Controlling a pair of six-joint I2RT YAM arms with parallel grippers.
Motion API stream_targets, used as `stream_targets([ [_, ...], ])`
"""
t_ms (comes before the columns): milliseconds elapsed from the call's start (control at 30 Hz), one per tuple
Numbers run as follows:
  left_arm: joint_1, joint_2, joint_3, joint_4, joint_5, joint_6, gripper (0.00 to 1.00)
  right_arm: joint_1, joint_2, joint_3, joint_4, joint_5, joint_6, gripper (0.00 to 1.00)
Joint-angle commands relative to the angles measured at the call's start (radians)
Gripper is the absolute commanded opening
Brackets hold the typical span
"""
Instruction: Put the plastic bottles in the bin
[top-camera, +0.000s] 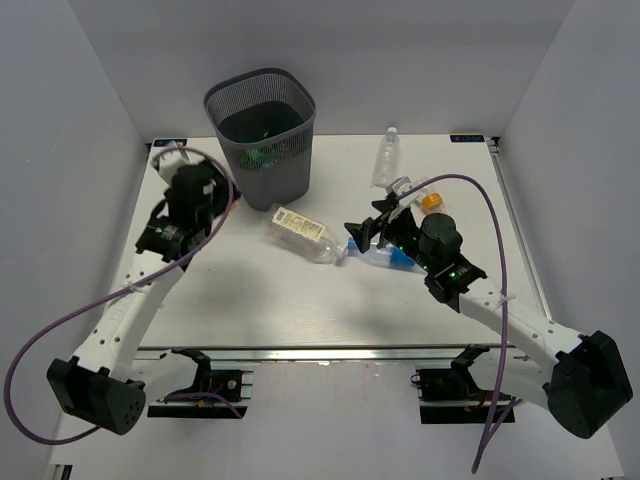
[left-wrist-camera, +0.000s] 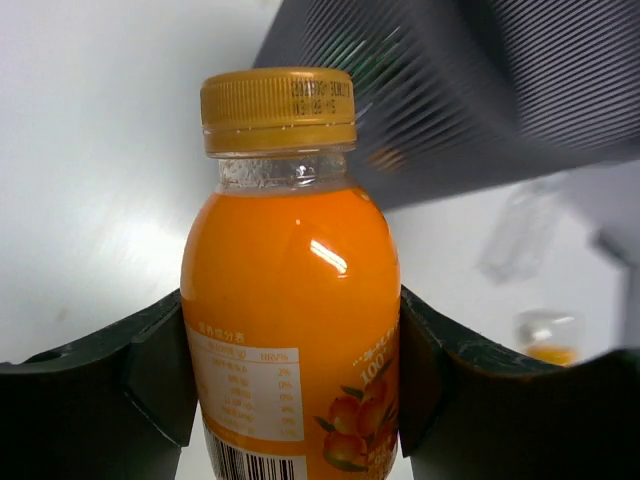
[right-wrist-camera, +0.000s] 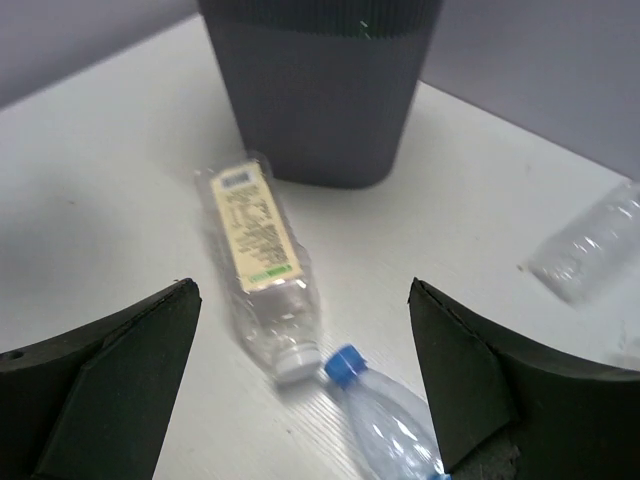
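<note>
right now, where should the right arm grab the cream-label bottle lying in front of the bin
Probably the labelled middle of the cream-label bottle, coming down from above with the open right gripper turned so its fingers straddle the narrow width. The bottle lies flat on its side, and its capped end sits right beside the blue-capped bottle, leaving little room at the neck.

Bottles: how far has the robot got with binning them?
A green shape already shows inside the bin. The left tool grips an orange bottle beside it. Still on the table: a cream-label bottle, a blue-cap bottle, a small clear bottle and an orange-capped bottle. The right tool hangs open above the first two.
</note>
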Motion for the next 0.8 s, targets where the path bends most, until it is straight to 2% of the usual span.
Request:
stream_targets([
  [0,0.000,0.008,0.196,0.094,-0.046,0.135,0.42,-0.034,0.009,0.071,-0.130,0.063,-0.079,0.89],
  [67,0.000,0.081,0.273,0.163,-0.037,0.189,0.42,-0.065,0.009,0.086,-0.163,0.067,-0.132,0.89],
  [100,0.000,0.189,0.401,0.212,-0.035,0.262,0.42,-0.100,0.003,0.094,-0.222,0.017,-0.213,0.89],
  [133,0.000,0.191,0.403,0.213,-0.035,0.263,0.42,-0.100,0.003,0.094,-0.241,0.017,-0.214,0.89],
  [233,0.000,0.373,0.609,0.234,-0.025,0.348,0.43,-0.146,0.000,0.106,-0.289,-0.063,-0.275,0.89],
  [267,-0.001,0.420,0.722,0.230,-0.020,0.362,0.43,-0.157,0.001,0.108,-0.309,-0.077,-0.281,0.89],
  [300,0.000,0.512,0.775,0.222,-0.031,0.384,0.44,-0.162,0.007,0.108,-0.318,-0.078,-0.289,0.89],
  [367,0.002,0.601,0.916,0.214,-0.054,0.413,0.46,-0.172,0.020,0.096,-0.338,-0.097,-0.342,0.89],
  [433,0.002,0.730,1.008,0.202,-0.083,0.421,0.47,-0.185,0.041,0.094,-0.391,-0.175,-0.443,0.89],
  [467,0.002,0.776,1.059,0.162,-0.080,0.427,0.49,-0.197,0.055,0.094,-0.422,-0.248,-0.584,0.89],
  [500,0.002,0.868,1.190,0.129,-0.078,0.425,0.66,-0.205,0.088,0.096,-0.456,-0.267,-0.643,0.89],
  [567,0.002,0.937,1.301,0.070,-0.084,0.416,0.81,-0.238,0.153,0.146,-0.514,-0.310,-0.753,0.89],
  [600,0.002,0.957,1.346,0.074,-0.085,0.421,0.91,-0.249,0.173,0.175,-0.608,-0.321,-0.778,0.89],
  [633,0.002,0.959,1.337,0.090,-0.078,0.422,0.98,-0.255,0.194,0.204,-0.649,-0.324,-0.793,0.89],
  [700,0.002,0.935,1.296,0.151,-0.072,0.425,0.98,-0.263,0.231,0.247,-0.709,-0.322,-0.830,0.89],
  [767,0.002,0.903,1.254,0.176,-0.071,0.421,0.98,-0.267,0.250,0.211,-0.686,-0.281,-0.827,0.89],
])
